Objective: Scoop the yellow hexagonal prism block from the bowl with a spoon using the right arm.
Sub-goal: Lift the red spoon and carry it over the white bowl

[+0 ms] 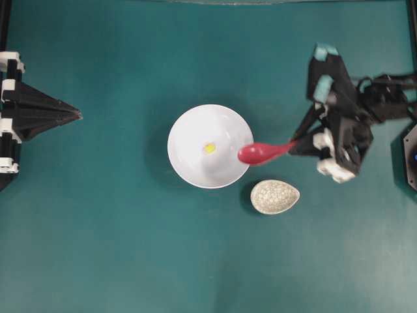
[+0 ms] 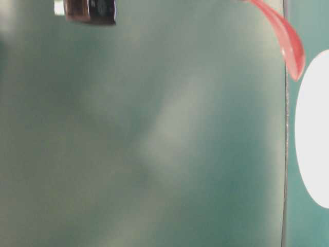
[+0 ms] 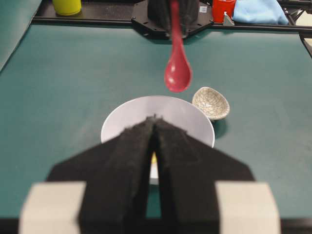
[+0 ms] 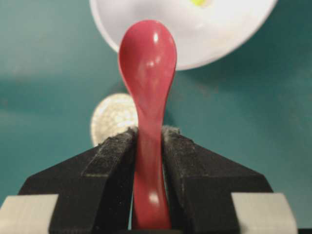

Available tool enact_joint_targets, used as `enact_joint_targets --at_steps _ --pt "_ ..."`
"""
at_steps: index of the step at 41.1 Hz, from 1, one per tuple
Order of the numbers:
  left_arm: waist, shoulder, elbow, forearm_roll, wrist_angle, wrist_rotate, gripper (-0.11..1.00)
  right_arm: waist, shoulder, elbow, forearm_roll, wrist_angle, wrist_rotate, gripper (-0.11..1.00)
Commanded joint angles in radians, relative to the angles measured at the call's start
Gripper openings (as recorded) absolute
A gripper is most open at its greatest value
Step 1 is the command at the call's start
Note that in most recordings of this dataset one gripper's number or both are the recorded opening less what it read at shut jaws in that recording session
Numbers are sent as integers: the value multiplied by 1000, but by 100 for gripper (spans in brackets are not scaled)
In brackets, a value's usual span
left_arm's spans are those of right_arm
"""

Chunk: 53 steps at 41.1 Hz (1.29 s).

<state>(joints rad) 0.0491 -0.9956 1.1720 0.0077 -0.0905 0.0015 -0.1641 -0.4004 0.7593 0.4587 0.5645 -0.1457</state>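
on the left, the black left gripper (image 1: 77, 116) rests with its jaws pressed together. the tiny yellow hexagonal block (image 1: 210, 148) lies in the big round white bowl (image 1: 189, 127). the glossy pink-red spoon (image 1: 264, 152), clamped by the right gripper (image 4: 148, 141), hangs over the rim. i think it should tilt down and slide under the block slowly.

Even, bright light falls from above in the overhead view, where the large round white bowl (image 1: 208, 146) is nearly blown out and throws only a soft shadow toward 9 o'clock on the teal counter (image 1: 117, 248). The table-level view is a washed-out grey-green blur, with the bowl overexposed at 3 o'clock. In the right wrist view the glossy pink-red soup spoon (image 4: 147, 83) carries small white glints, while the bowl at 12 o'clock is out of focus.
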Motion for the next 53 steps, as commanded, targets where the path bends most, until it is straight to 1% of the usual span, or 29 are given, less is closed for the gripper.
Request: enact_joint_targets --at_steps 1,6,12,16,22,37,53 --pt "-2 9 -23 3 -5 0 0 -20 28 -77 -15 69 15 24" --pt "-2 9 -23 3 -5 2 0 -21 101 -150 -57 149 48 24" --pt "-2 9 -23 3 -3 0 0 -21 189 -239 -86 236 100 24" --pt "-2 9 -23 3 -5 0 0 -21 235 -293 -107 282 126 24" --pt "-2 9 -21 3 -5 0 0 -21 279 -342 -127 313 144 24" --pt "0 9 -23 3 -5 2 0 -21 359 -368 -129 308 147 24" --pt "-2 9 -21 3 -5 0 0 -21 408 -373 -130 258 146 23"
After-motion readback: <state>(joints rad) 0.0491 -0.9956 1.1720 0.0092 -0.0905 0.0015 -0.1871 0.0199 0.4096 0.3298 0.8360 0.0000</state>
